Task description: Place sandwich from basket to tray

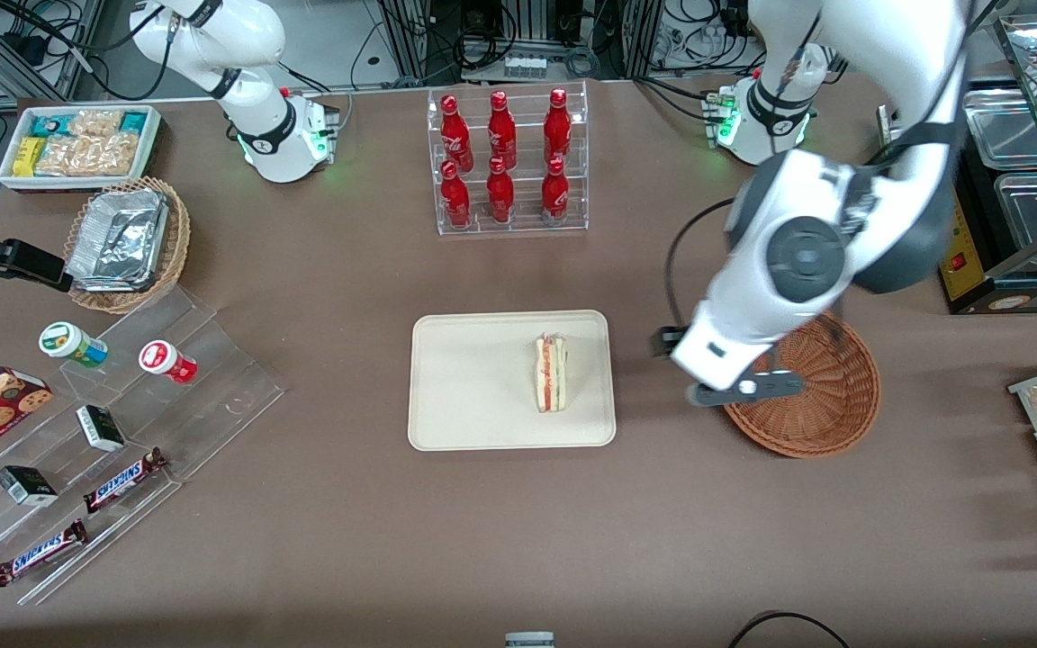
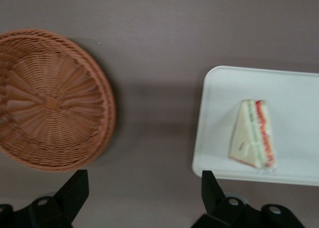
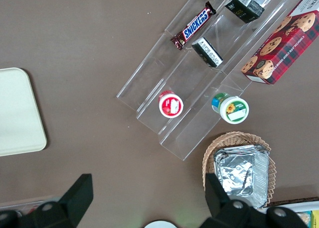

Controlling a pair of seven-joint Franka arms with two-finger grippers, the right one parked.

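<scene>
Already your sandwich (image 1: 552,373) lies flat on the tray (image 1: 473,414), on the part of it nearer the basket (image 1: 829,409), with the red and green filling edge showing along one side. It touches nothing but the tray floor and sits inside the rim, so it looks settled where it should be. The basket is bare of food in the wrist view, its woven bottom fully exposed, which fits the sandwich having left it.

Your gripper (image 2: 144,198) hangs above the bare strip of table between basket and tray, over neither of them. Its fingers (image 2: 74,190) are spread wide apart with nothing between them; the wrist view shows only tabletop in the gap. That open, raised stance suits a hand that has let go and needs no further contact.

I judge the placing done. If you move the arm on, it needs no further lift, as the hand is already well clear above the basket rim.
</scene>
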